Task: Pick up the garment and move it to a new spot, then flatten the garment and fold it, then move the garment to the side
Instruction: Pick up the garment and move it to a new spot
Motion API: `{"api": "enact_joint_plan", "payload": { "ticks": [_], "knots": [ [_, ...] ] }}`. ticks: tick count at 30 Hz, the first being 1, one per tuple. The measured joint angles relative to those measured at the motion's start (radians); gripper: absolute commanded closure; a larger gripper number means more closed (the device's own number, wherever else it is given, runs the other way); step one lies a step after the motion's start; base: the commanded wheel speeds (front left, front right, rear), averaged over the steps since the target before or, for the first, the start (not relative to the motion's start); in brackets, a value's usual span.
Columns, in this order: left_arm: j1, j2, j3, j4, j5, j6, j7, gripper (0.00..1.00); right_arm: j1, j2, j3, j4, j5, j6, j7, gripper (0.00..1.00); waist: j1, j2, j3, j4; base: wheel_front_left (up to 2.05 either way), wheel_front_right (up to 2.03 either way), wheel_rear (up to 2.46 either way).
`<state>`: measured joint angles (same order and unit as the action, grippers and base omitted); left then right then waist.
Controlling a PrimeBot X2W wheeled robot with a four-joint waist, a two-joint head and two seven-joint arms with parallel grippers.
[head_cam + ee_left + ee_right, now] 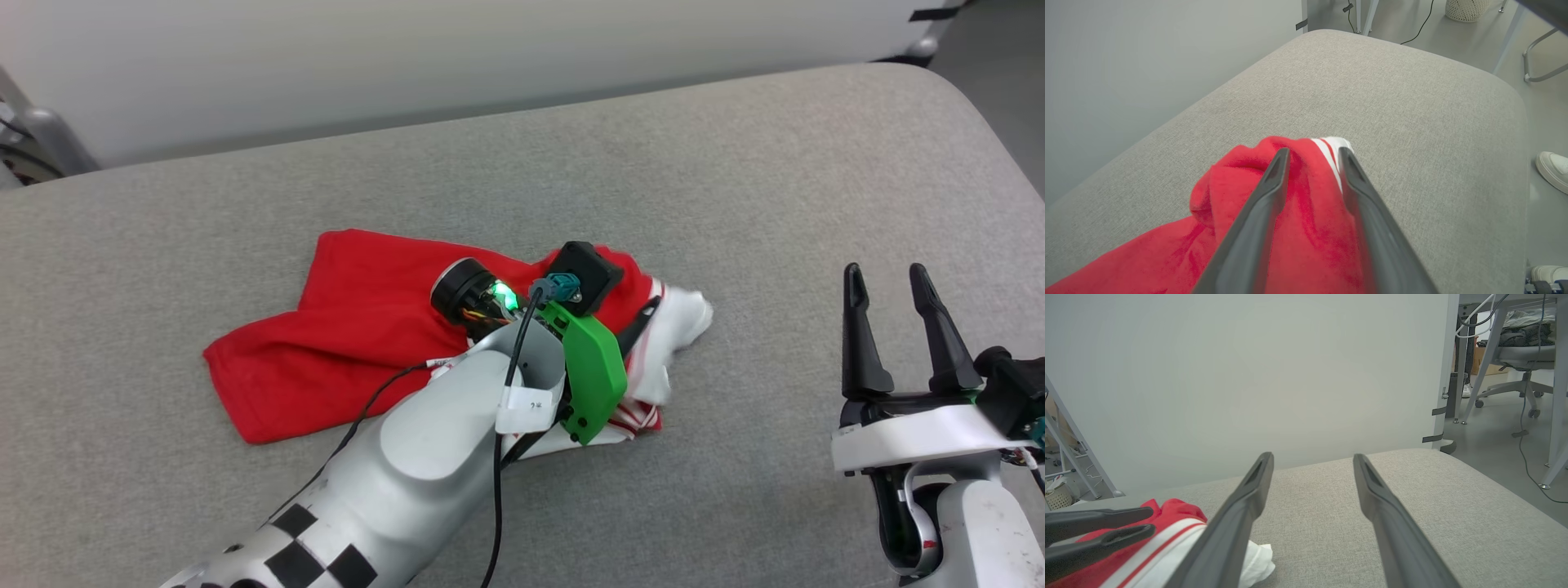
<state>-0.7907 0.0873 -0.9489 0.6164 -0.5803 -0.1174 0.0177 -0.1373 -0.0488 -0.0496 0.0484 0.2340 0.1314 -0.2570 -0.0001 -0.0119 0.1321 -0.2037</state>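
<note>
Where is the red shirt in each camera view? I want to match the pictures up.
Head view: red shirt at centre, partly under the left arm.
Left wrist view: red shirt at bottom centre, bunched within the left claw.
Right wrist view: red shirt in the lower left corner.
Shared landmark: the grey cushion it lies on, seen in all three.

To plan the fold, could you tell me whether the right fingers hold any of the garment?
No: the right gripper stands open over the grey cushion, with the garment lying apart from it.
</note>
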Motion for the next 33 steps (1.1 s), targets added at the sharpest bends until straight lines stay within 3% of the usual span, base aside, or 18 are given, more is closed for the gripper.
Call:
{"api": "enact_joint_plan", "payload": {
  "ticks": [7, 17, 23, 28, 33],
  "knots": [
    [-0.037, -0.034, -0.002, 0.139, -0.016, 0.0, -0.164, 0.0, -0.002, 0.0, 0.025, 0.005, 0.007, 0.0, 0.0, 0.0, 0.0, 0.0, 0.037, -0.016, 0.0, 0.0, 0.0],
    [-0.041, -0.017, 0.085, 0.175, -0.046, 0.037, -0.269, 0.0, 0.015, 0.0, 0.024, 0.009, -0.02, 0.0, 0.0, 0.0, 0.0, 0.0, 0.011, 0.079, 0.0, 0.0, 0.0],
    [0.022, 0.112, 0.243, -0.011, -0.016, 0.098, -0.274, 0.0, 0.041, 0.001, 0.026, 0.008, -0.028, 0.0, 0.0, 0.0, 0.0, 0.0, -0.036, 0.165, 0.0, 0.0, 0.0],
    [0.22, 0.22, 0.366, -0.209, 0.038, 0.126, -0.273, 0.0, 0.067, 0.001, 0.029, 0.008, -0.03, 0.0, 0.0, 0.0, 0.0, -0.0001, -0.077, 0.228, 0.0, 0.0, 0.0],
    [0.426, 0.254, 0.453, -0.377, 0.086, 0.146, -0.274, 0.0, 0.096, 0.001, 0.024, 0.003, -0.03, 0.0, 0.0, 0.0, 0.0, -0.0001, -0.115, 0.273, 0.0, 0.0, 0.0]
  ]
}}
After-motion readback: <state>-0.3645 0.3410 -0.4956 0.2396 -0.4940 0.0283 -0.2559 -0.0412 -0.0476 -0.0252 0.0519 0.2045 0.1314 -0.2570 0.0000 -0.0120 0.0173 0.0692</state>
